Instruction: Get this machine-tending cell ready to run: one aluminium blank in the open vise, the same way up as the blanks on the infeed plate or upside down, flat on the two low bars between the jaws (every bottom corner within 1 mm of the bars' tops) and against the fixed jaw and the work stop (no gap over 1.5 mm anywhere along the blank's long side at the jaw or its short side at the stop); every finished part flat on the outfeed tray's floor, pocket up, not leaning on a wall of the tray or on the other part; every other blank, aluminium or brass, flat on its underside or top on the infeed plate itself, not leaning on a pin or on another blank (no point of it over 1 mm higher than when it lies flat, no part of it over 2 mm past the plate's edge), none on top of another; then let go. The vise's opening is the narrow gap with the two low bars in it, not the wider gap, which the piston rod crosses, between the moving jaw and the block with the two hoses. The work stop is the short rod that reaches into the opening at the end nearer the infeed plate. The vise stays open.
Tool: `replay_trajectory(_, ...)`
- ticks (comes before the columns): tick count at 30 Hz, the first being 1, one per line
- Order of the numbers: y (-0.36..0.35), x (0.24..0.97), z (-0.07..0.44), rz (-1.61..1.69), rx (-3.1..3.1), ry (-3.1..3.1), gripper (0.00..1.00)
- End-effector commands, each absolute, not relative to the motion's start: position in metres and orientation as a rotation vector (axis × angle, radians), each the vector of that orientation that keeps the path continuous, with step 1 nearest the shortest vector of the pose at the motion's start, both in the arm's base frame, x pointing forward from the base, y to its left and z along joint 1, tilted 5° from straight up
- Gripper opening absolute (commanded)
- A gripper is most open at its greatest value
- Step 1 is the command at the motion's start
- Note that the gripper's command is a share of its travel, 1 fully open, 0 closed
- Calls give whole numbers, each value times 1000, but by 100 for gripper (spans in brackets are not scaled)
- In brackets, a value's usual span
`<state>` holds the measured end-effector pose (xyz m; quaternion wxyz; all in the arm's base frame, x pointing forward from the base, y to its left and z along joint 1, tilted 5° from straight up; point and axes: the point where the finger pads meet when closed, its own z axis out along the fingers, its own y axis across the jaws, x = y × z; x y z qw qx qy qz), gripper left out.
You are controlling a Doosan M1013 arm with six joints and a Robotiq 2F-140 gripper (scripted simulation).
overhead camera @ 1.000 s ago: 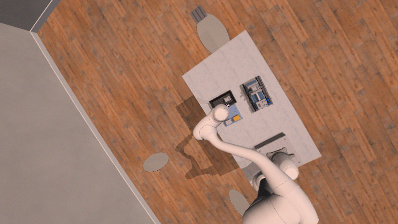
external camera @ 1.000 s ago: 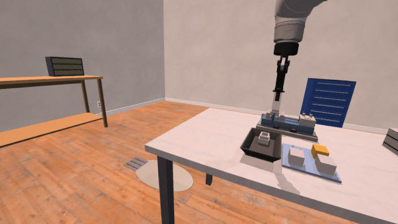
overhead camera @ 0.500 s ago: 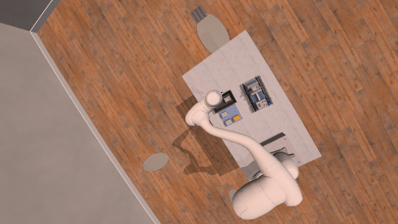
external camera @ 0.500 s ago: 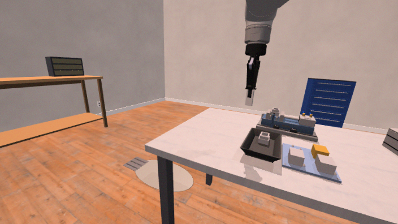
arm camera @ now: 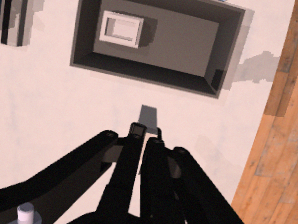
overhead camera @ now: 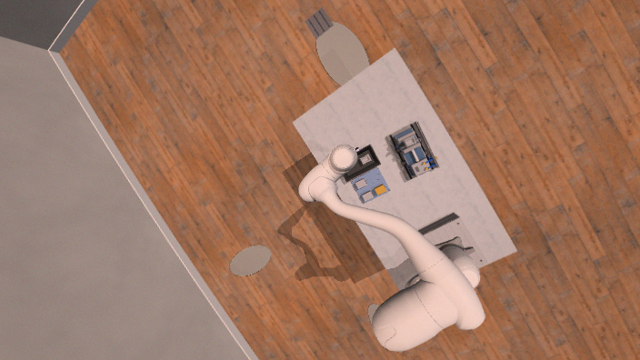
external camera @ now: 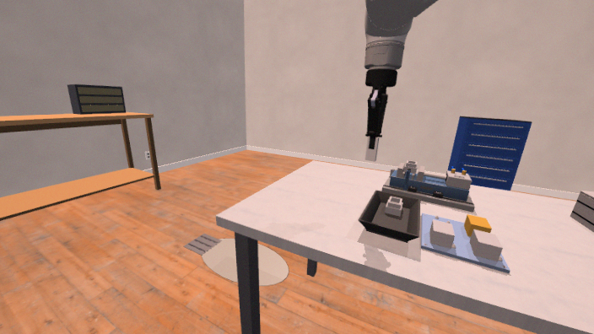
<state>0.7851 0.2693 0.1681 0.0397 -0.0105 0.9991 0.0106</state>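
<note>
Nearest the table's (overhead camera: 386,100) (external camera: 291,207) (arm camera: 40,95) near long edge, as seen from outside, an infeed plate (overhead camera: 376,176) (external camera: 460,245) was set, its pins apparently meant to keep blanks in place. An aluminium blank (overhead camera: 360,184) (external camera: 442,234) and another aluminium blank (overhead camera: 366,196) (external camera: 486,245) were carried there, with a brass blank (overhead camera: 380,190) (external camera: 477,223) behind the latter; whether those two touched could not be told. Beside the plate, toward the left corner, a finished part (overhead camera: 365,159) (external camera: 394,207) (arm camera: 121,30) was held pocket up inside the outfeed tray (overhead camera: 348,177) (external camera: 371,207) (arm camera: 145,75), apparently flat.

Above the table, on the tray's side away from the plate, the gripper (overhead camera: 357,149) (external camera: 371,153) (arm camera: 146,118) was clenched on nothing, well clear of everything.

Toward the far long edge, a second finished part (overhead camera: 409,138) (external camera: 410,167) was seemingly borne by the vise (overhead camera: 412,156) (external camera: 434,182) (arm camera: 20,25). Its removal to the tray was judged necessary before an aluminium blank could be loaded against jaw and stop.

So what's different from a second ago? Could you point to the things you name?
The gripper (external camera: 371,153) (arm camera: 146,118) swung left in the exterior view, away from above the vise there (external camera: 430,185) (overhead camera: 413,155). It is shut on nothing. The tray (overhead camera: 364,172) (external camera: 386,231) (arm camera: 150,76), its finished part (overhead camera: 365,159) (external camera: 394,207) (arm camera: 121,30) and the blue plate (overhead camera: 374,177) (external camera: 461,241) stayed put.
</note>
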Motion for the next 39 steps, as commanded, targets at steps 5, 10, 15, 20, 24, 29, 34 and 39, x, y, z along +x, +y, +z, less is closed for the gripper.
replay_trajectory(5, 270, 786, 158, 33, -32, 3062, 0)
replay_trajectory(10, 270, 787, 148, 33, -32, 3062, 0)
replay_trajectory(15, 270, 787, 142, 33, -32, 3062, 0)
replay_trajectory(20, 270, 788, 132, 33, -32, 3062, 0)
replay_trajectory(24, 270, 788, 125, 33, -32, 3062, 0)
replay_trajectory(29, 270, 789, 121, 33, -32, 3062, 0)
replay_trajectory(34, 270, 789, 116, 33, -32, 3062, 0)
replay_trajectory(39, 271, 789, 113, 33, -32, 3062, 0)
